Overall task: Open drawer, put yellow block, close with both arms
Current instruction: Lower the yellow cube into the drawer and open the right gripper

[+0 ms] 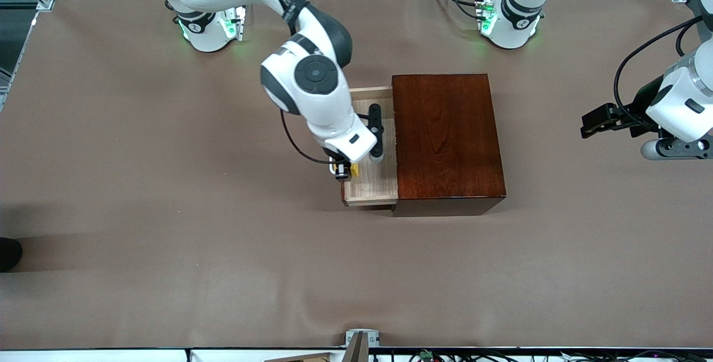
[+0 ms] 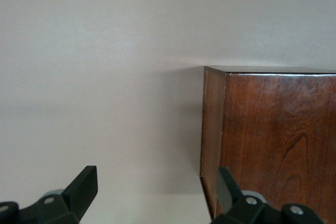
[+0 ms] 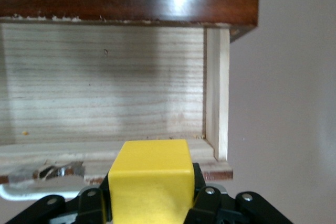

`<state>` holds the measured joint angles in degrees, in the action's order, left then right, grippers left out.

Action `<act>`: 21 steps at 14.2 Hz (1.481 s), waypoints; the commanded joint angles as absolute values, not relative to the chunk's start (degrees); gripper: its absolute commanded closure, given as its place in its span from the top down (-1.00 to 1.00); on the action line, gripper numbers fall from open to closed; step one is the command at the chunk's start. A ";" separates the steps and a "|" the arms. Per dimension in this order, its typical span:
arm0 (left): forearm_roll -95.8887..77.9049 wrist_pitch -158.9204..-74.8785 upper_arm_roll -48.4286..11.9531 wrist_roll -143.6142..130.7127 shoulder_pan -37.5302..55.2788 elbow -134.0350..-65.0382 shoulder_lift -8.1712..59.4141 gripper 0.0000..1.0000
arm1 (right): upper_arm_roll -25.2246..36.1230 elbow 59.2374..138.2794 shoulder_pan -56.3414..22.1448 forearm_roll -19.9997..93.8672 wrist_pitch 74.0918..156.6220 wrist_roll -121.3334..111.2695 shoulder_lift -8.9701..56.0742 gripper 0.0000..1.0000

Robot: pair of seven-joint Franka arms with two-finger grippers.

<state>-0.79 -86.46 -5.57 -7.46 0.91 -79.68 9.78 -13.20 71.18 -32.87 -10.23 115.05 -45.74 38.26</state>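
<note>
Front view: one drawer (image 1: 372, 184) open; right claw (image 1: 346, 170) apparently grips one yellow block (image 3: 149, 179); left claw (image 2: 157, 192) wide.

One yellow block (image 3: 151, 179), one drawer (image 1: 372, 184), one wooden box (image 1: 445, 133), two arms (image 1: 312, 81)

open drawer (image 1: 372, 184) tray partly under the right arm, wooden box (image 1: 445, 139) beside

Two glossy white arms, the right arm (image 1: 312, 81) and the left arm (image 1: 682, 100), carry dark grey joint bands and round grey caps. Green lights glow on both round bases (image 1: 209, 28). Black cables (image 1: 632, 67) loop along the links. Black fingers (image 2: 81, 187) show small silver screws.
</note>
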 commanded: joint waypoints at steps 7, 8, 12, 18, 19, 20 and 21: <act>0.17 -87.63 -5.98 -7.03 0.44 -81.47 8.35 1.00 | -9.40 64.69 -39.20 -11.34 114.17 -42.02 44.91 -1.00; 0.18 -87.63 -5.98 -7.12 0.44 -81.47 8.35 1.00 | -9.32 64.77 -39.72 -11.42 114.52 -41.92 45.26 -1.00; 0.18 -87.98 -5.98 -7.21 0.44 -81.56 8.52 1.00 | -9.32 65.39 -40.60 -11.69 113.20 -41.75 45.26 -1.00; 0.18 -87.98 -5.98 -7.38 0.44 -81.65 8.61 1.00 | -9.14 67.06 -42.36 -11.86 113.47 -39.12 45.35 -0.60; 0.18 -87.98 -5.98 -7.38 0.44 -81.65 8.79 1.00 | -9.14 67.06 -42.28 -13.34 113.64 -39.46 45.35 0.98; 0.18 -87.98 -5.98 -7.38 0.35 -81.65 8.79 1.00 | -9.14 66.97 -42.36 -14.84 113.64 -39.55 45.35 1.00; 0.18 -88.07 -5.98 -7.38 0.35 -81.65 8.79 1.00 | -9.14 66.97 -42.10 -15.11 113.64 -39.64 45.35 1.00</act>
